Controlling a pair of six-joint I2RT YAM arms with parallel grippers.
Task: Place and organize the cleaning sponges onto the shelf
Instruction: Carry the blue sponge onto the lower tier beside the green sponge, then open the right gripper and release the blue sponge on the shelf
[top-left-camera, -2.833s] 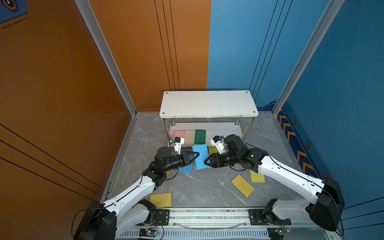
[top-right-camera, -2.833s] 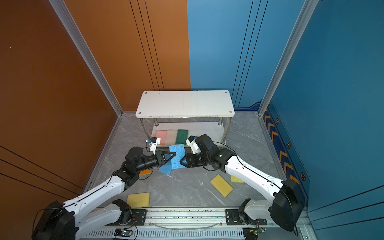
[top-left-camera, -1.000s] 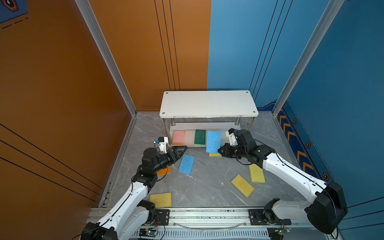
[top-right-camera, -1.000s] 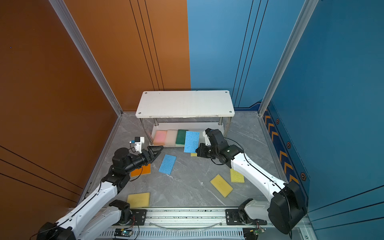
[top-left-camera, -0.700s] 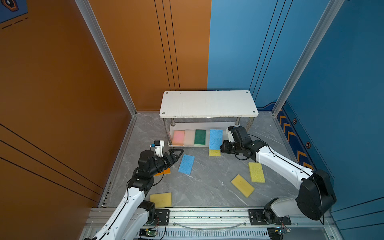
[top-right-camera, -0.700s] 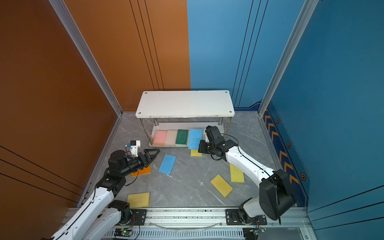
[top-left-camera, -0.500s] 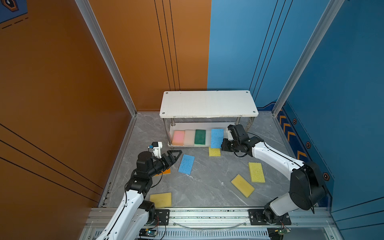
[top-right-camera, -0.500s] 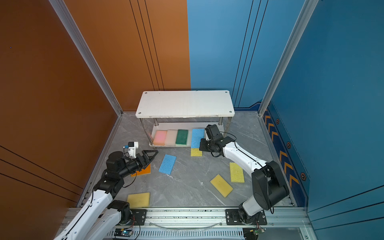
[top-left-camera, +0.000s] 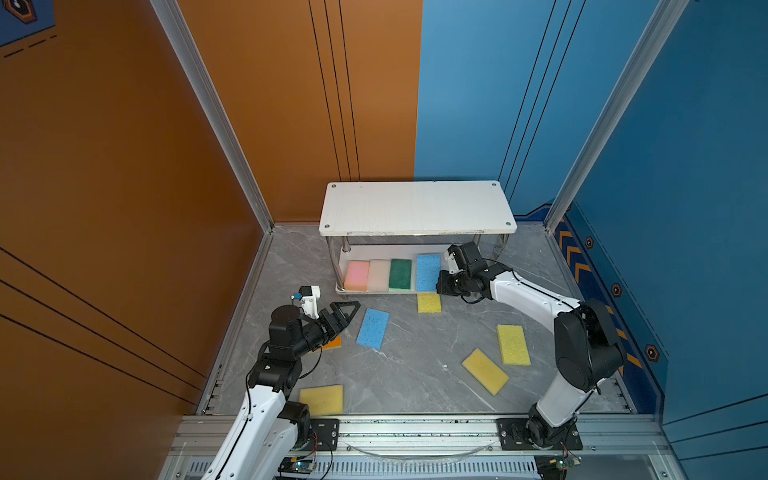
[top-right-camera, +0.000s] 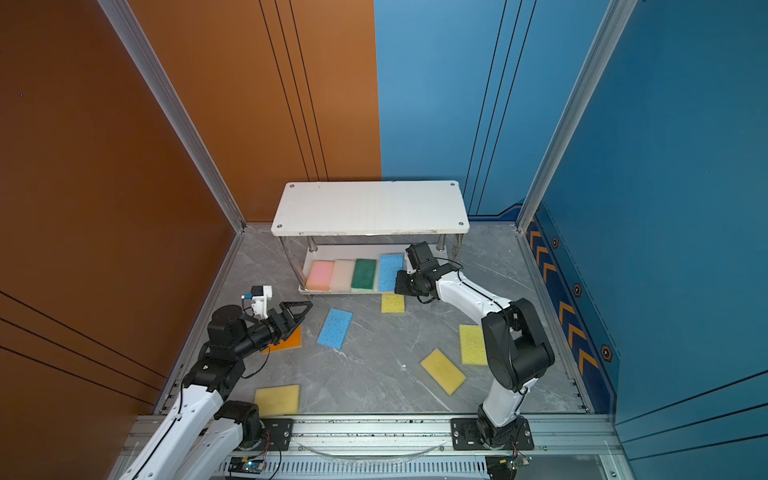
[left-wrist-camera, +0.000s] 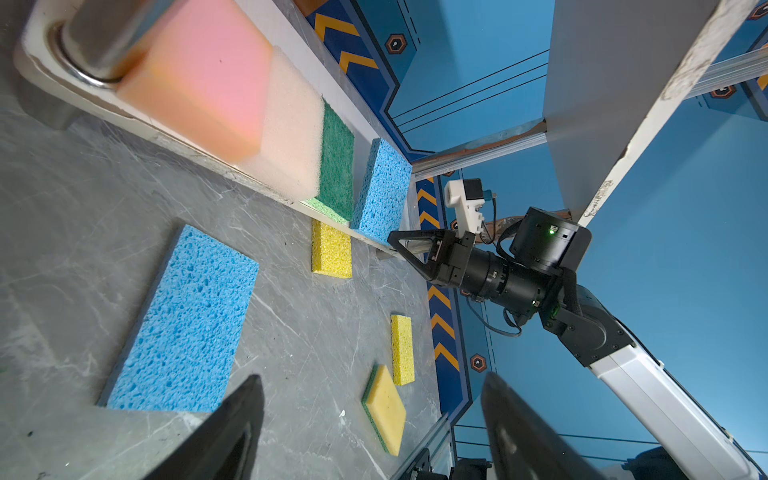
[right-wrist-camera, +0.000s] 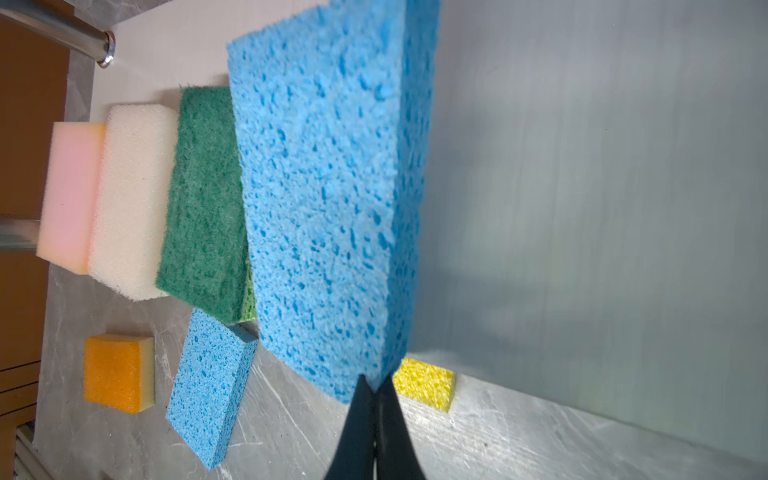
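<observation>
left fingers (top-left-camera: 347, 309): spread apart, holding nothing, above the worktop (top-left-camera: 419, 374).
loose blue sponge (top-left-camera: 373, 328): flat, just ahead of the left fingers' tips.
orange sponge (top-right-camera: 287, 338): partly under the left fingers.
right fingers (right-wrist-camera: 362, 415): together, pinching a corner of the held blue sponge (right-wrist-camera: 324, 208), which lies tilted on the lower board of the shelf (top-left-camera: 417, 208).
beyond it from the right fingers, in a row: green sponge (top-left-camera: 400, 273), off-white sponge (top-left-camera: 379, 274), pink sponge (top-left-camera: 356, 275).
first yellow sponge (top-left-camera: 429, 302): on the worktop, just beside the right fingers.
second yellow sponge (top-left-camera: 513, 344), third yellow sponge (top-left-camera: 485, 371), fourth yellow sponge (top-left-camera: 322, 400): flat, well apart from both pairs of fingers.
</observation>
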